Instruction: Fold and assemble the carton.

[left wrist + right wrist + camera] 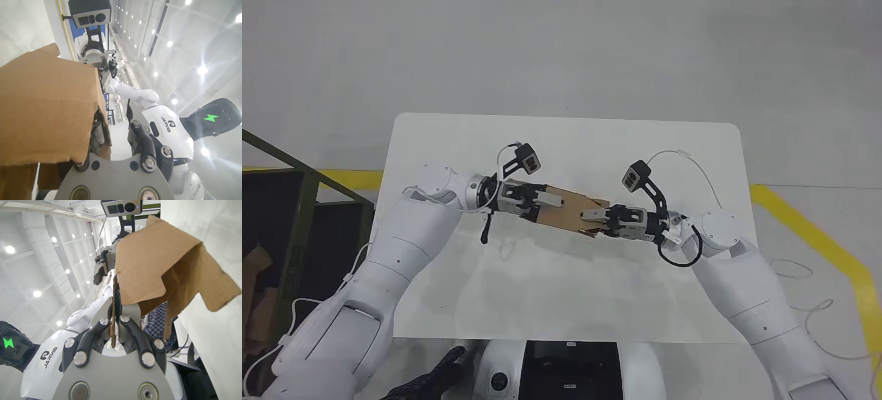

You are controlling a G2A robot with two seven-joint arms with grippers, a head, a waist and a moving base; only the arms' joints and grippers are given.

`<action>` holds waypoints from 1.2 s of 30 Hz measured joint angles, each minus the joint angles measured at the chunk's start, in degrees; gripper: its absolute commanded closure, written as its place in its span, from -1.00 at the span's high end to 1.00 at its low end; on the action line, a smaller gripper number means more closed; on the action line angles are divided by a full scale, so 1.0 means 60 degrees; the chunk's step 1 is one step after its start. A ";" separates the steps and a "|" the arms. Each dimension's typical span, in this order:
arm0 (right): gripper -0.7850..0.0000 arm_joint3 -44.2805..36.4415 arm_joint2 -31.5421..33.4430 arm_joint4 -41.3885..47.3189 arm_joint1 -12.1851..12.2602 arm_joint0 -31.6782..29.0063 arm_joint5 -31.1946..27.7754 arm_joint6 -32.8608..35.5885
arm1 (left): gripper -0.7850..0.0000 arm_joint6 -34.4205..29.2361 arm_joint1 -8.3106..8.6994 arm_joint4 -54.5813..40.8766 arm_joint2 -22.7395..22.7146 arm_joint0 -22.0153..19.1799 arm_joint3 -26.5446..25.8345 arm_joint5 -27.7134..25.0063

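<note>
top view: the brown carton [567, 208] is held in the air over the middle of the white counter [542, 300], spanning the gap between the two arms. the left claw [529, 197] is at one end of it and the right claw [604, 216] at the other.

left wrist view: a broad panel of the carton [47, 106] lies close to the camera. the left claw [113, 121] looks released. one side of it is hidden behind the cardboard, and the other finger [130, 113] stands clear of the carton's edge with a gap between. the right claw [103, 68] sits at the far end.

right wrist view: the right claw [118, 313] is clenched on a thin edge of the carton [151, 266], seen edge-on between its jaws. two loose flaps hang tilted beside the counter [208, 247]. the left claw [103, 270] is at the far end.
</note>
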 measured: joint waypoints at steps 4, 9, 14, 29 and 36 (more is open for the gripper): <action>-1.00 -0.0022 0.0020 -0.0005 -0.0008 -0.0001 0.0026 -0.0015 | -0.80 0.0050 -0.0014 0.0145 -0.0009 0.0010 -0.0017 0.0065; -1.00 -0.0042 0.0043 -0.0015 -0.0017 -0.0009 0.0023 -0.0030 | -1.00 0.0080 -0.0032 0.0216 -0.0036 0.0024 -0.0020 0.0108; -1.00 -0.0021 0.0079 -0.0008 -0.0024 -0.0021 0.0055 -0.0042 | -1.00 0.0117 -0.0052 0.0188 -0.0098 0.0053 0.0003 0.0120; 1.00 -0.0232 0.0483 0.0261 0.0008 -0.0202 -0.0155 -0.0069 | -1.00 0.0305 -0.0086 0.0722 -0.0157 0.0040 0.0103 0.0075; 1.00 -0.0825 0.0899 0.0355 0.0082 -0.0442 -0.0304 -0.0111 | -1.00 0.0730 -0.0105 0.1448 -0.0063 -0.0024 0.0115 -0.0056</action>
